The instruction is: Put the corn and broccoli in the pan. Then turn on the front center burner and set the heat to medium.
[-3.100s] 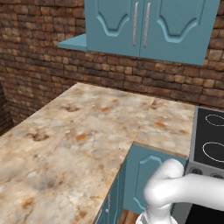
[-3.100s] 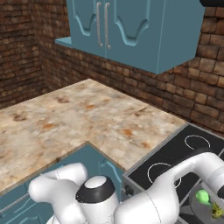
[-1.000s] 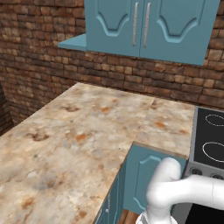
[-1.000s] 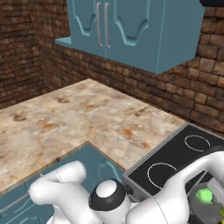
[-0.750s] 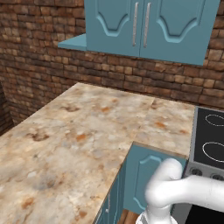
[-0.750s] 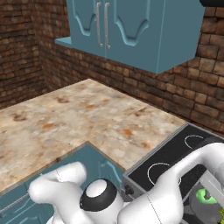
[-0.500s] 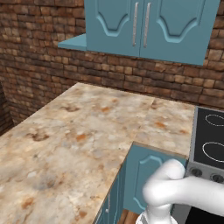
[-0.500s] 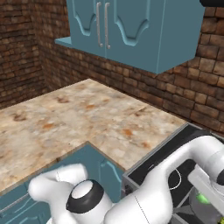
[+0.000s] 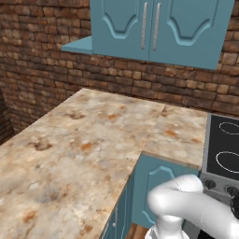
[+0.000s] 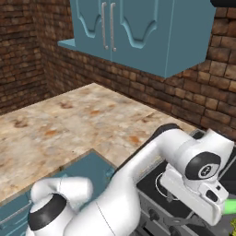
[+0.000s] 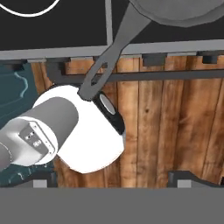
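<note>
Overhead, gripper spread wide out past the stove's front edge

Hanging with jaws fully apart and gripping nothing, gripper point(image 11: 112, 181) looking down past the near stove edge onto a wooden floor point(image 11: 170, 127). Showing at the far side of the hand view: pan point(image 11: 175, 11) sitting on the black cooktop point(image 11: 52, 30), long handle point(image 11: 111, 50) reaching out over the stove's front. Peeking in at the right edge of the right base view, a bright green bit of corn point(image 10: 229, 206).
</note>
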Robot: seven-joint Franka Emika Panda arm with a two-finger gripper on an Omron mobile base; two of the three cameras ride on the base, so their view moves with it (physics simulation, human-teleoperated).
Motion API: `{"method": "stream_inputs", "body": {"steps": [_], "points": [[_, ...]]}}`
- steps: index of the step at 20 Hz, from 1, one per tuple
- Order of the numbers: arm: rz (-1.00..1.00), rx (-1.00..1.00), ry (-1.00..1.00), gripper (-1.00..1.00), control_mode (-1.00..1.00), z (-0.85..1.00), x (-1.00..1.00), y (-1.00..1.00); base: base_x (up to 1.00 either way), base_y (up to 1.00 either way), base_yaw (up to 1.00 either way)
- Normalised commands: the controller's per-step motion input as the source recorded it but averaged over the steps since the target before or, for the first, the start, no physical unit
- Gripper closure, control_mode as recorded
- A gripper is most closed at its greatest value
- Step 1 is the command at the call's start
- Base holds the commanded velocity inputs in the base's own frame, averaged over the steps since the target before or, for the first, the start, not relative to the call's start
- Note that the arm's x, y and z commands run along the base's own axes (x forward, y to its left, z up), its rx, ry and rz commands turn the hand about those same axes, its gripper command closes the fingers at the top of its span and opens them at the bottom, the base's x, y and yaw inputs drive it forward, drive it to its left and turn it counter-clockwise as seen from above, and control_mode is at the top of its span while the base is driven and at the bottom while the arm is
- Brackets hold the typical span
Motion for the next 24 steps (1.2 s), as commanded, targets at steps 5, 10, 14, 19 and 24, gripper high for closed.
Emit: {"method": "stream_inputs", "body": {"steps": [5,10,14,19,24], "points": [[0.16,-0.02,0.00,-1.00,-1.00,0.31,-0.02,1.00,0.00,0.00,0.00],[0.14,-0.01,-0.08,-1.00,-1.00,0.36,0.08,1.00,0.00,0.00,0.00],[0.07,0.00,-0.23,-1.00,-1.00,0.37,0.35,1.00,0.00,0.00,0.00],[0.03,0.00,-0.26,-1.00,-1.00,0.45,0.33,1.00,0.00,0.00,0.00],[0.00,0.00,-0.21,-1.00,-1.00,0.52,0.14,1.00,0.00,0.00,0.00]]}}
